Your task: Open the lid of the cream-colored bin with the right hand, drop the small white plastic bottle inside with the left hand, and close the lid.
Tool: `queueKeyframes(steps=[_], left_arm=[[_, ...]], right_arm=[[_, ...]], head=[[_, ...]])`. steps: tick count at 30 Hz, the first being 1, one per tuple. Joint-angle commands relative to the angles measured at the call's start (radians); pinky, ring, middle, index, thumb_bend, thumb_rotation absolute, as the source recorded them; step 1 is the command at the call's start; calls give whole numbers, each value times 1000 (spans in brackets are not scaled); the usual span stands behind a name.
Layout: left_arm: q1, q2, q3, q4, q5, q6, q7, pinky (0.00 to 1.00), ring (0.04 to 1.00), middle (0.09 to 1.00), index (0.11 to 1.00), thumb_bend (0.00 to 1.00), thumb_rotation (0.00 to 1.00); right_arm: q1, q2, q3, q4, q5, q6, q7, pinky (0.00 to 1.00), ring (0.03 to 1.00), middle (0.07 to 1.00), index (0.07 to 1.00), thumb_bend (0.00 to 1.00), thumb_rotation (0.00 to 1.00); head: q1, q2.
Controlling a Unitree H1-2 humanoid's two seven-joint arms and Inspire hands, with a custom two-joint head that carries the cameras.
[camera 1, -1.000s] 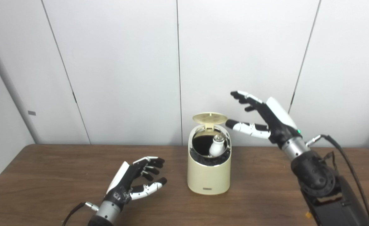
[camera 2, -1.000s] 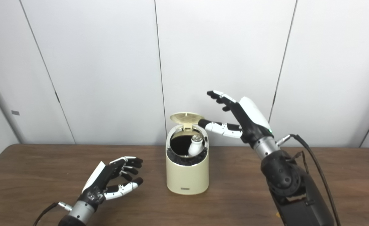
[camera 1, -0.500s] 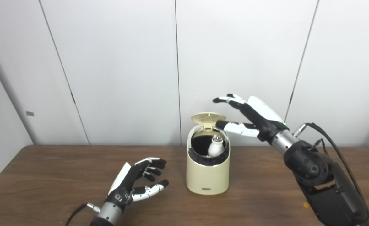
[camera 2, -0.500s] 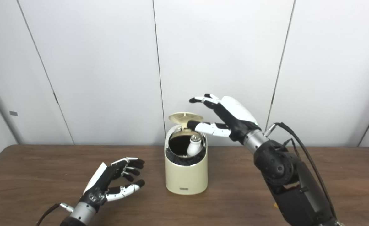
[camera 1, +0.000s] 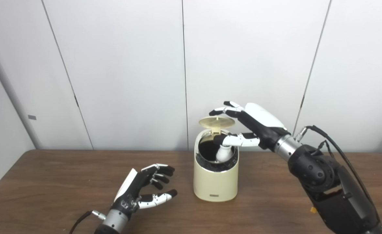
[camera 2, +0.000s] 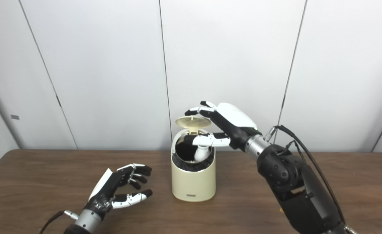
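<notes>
The left hand (camera 1: 138, 191) rests empty on the desk (camera 1: 47, 188), fingers spread. The small white plastic bottle (camera 1: 224, 152) stands inside the cream-colored bin (camera 1: 214, 182). The right hand (camera 1: 249, 128) (fingers spread, holding nothing) reaches over the raised lid (camera 1: 217, 122). Closing step: next, press the lid down.

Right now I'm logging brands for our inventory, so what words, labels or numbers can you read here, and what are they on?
Nothing is legible.
Bin: a small dark label low on its front, too small to read.
Left hand: speckled marks near the wrist, too blurred to read.
Wall: a small grey tag, no text visible.
</notes>
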Motion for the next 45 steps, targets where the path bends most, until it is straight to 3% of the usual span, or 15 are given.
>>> queueKeyframes(steps=[1,11,18,25,29,45], left_arm=[[-30,8,15,-24,-4,-23,10,560,652,717,725,656,185],[-29,4,27,-34,-4,-17,7,568,655,717,727,661,211],[-28,3,29,-40,5,-8,10,565,654,717,726,659,225],[-24,-1,31,-52,12,6,15,567,655,715,726,658,229],[-24,-6,33,-60,14,15,17,554,645,712,720,660,233],[-29,-18,32,-55,21,13,22,541,629,709,718,664,220]], right_arm=[[-34,-21,-11,-47,12,-25,6,855,966,834,780,691,928],[-9,-36,-19,-106,7,2,46,845,933,774,719,676,920],[20,-57,-20,-161,-13,31,90,843,936,790,719,679,940],[44,-72,-13,-159,-29,4,89,876,927,764,720,629,896],[54,-85,-6,-155,-37,-17,94,991,927,751,721,620,871],[75,-82,20,-110,-67,-87,94,1000,903,717,708,632,851]], head=[[0,-1],[4,21],[5,36],[5,51],[6,55],[15,73]])
